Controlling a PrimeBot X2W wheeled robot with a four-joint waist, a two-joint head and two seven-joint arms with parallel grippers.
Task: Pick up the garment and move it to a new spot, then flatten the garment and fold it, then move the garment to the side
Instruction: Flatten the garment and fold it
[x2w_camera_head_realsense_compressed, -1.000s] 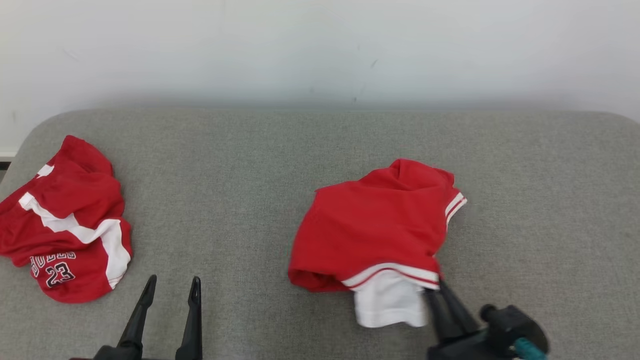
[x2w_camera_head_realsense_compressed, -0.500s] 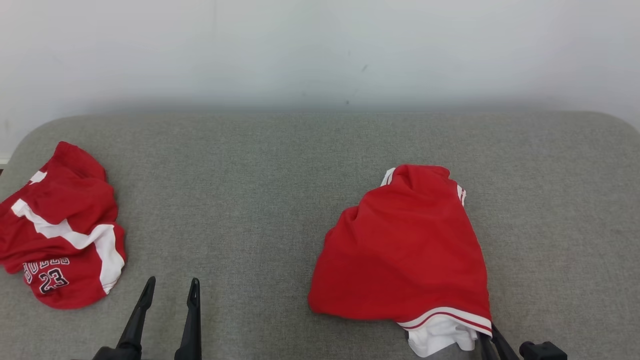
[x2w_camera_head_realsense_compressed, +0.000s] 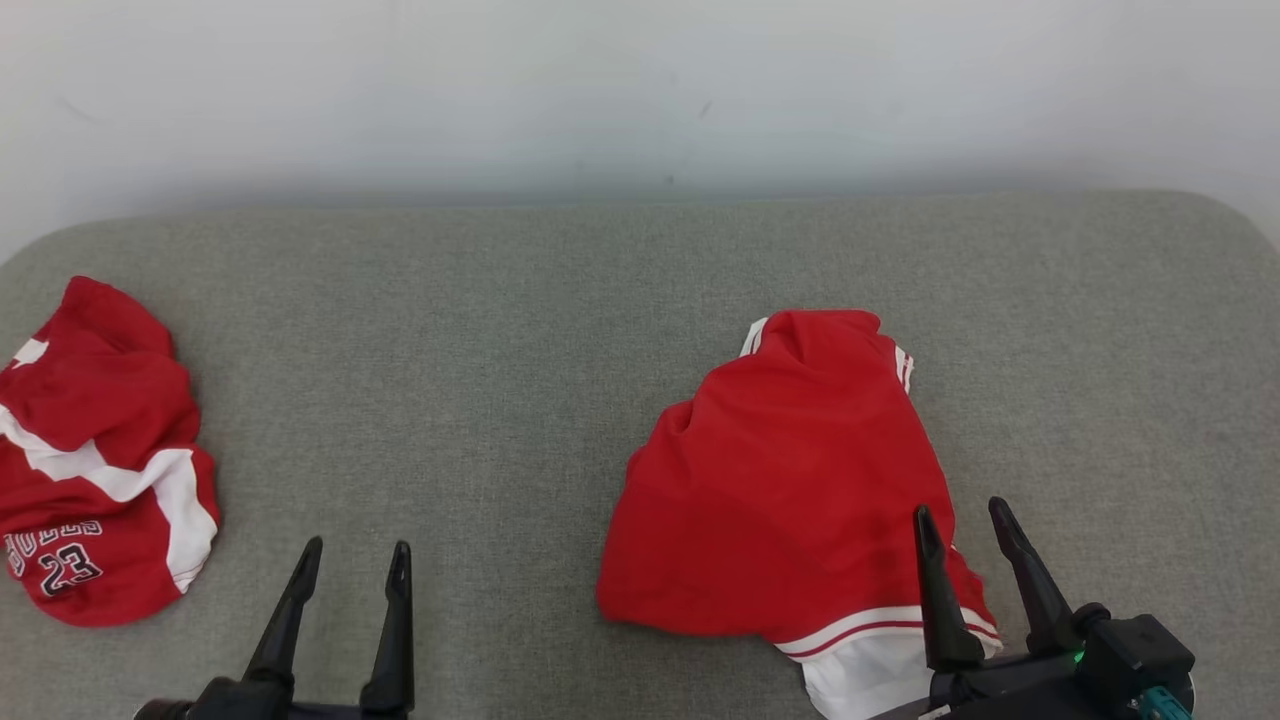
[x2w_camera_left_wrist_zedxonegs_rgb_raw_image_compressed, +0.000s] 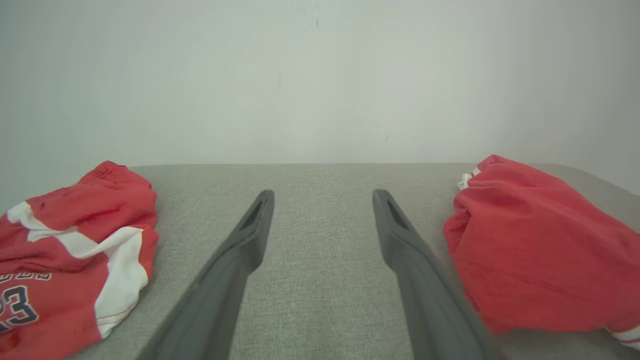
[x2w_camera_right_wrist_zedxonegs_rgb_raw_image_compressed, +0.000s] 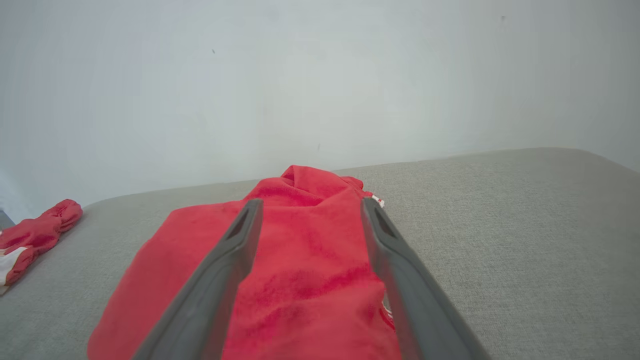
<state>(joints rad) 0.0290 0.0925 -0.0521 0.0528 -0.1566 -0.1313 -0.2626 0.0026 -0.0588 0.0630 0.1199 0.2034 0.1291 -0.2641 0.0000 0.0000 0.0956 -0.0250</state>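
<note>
item: red garment (x2w_camera_head_realsense_compressed: 790, 480), crumpled, right of centre on grey cushion (x2w_camera_head_realsense_compressed: 500, 330). looks soft, light, likely to bunch; best pinched at the white-striped hem. right gripper (x2w_camera_head_realsense_compressed: 960, 512) over its near corner, jaws spread, empty. left gripper (x2w_camera_head_realsense_compressed: 352, 555) likewise empty.

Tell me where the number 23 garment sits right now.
In the head view the number 23 garment lies crumpled at the far left edge of the grey cushion, up and left of the left claw.
</note>
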